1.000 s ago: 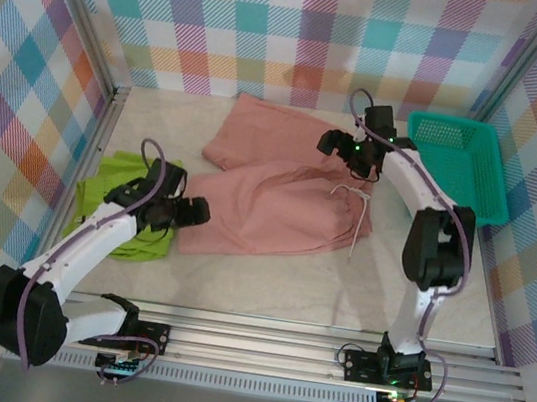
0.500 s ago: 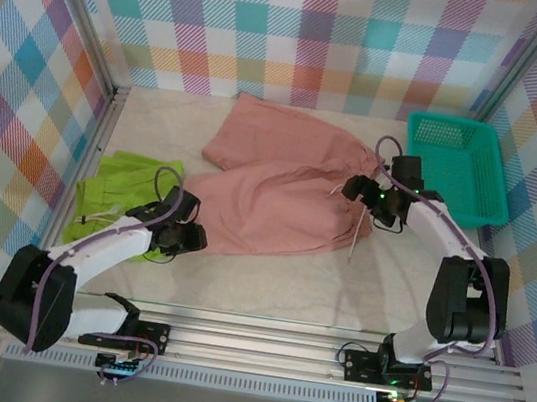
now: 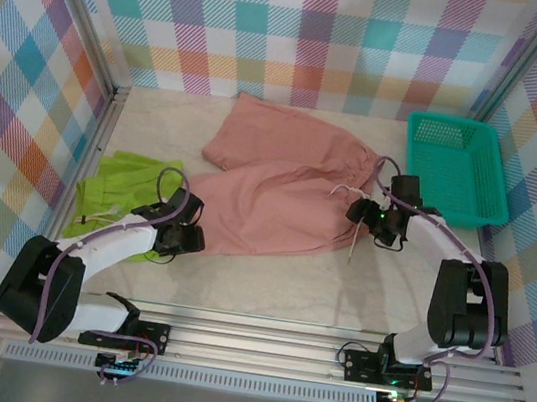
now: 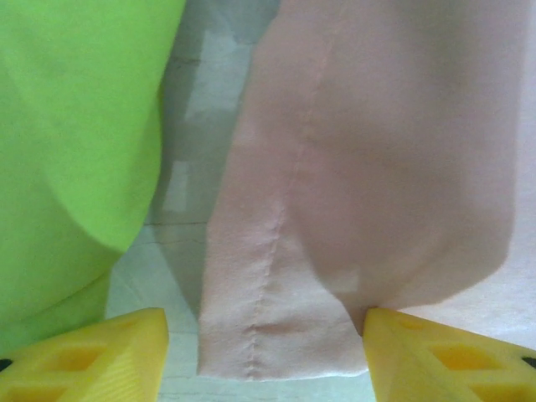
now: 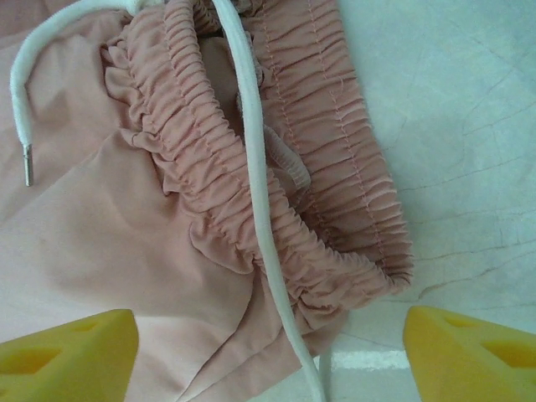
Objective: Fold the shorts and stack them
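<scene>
A pale table top [image 3: 266,282] sits inside walls of pastel checked cloth [image 3: 303,34], with a teal basket [image 3: 452,120] in the upper right of the overhead frame, apart from both garments. We see the pink shorts [image 3: 279,198] spread flat across the centre. One leg reaches toward the upper middle and the other toward the left, and the gathered waistband [image 5: 335,126] lies at the centre right. The green shorts [image 3: 119,189] lie bunched at the left of the frame, just beside the pink leg, and in the left wrist view a strip of bare table shows between the two cloths. The left gripper [image 3: 182,239] is low over the end of the lower pink leg. In its own camera its yellow fingertips [image 4: 92,352] stand wide apart in the bottom corners with the stitched hem [image 4: 276,360] lying between them, so it is released and grasps nothing. We cannot tell whether the fingertip at the lower right touches the cloth. The right gripper [image 3: 365,216] is at the waistband end. In its camera the fingers [image 5: 67,352] are likewise spread to the bottom corners, unclenched, with the ruffled elastic above and between them. The white drawstring [image 5: 260,218] runs down over the waistband toward the bottom centre of that frame, while its other end, with a metal tip [image 5: 28,165], curls at the upper left.
</scene>
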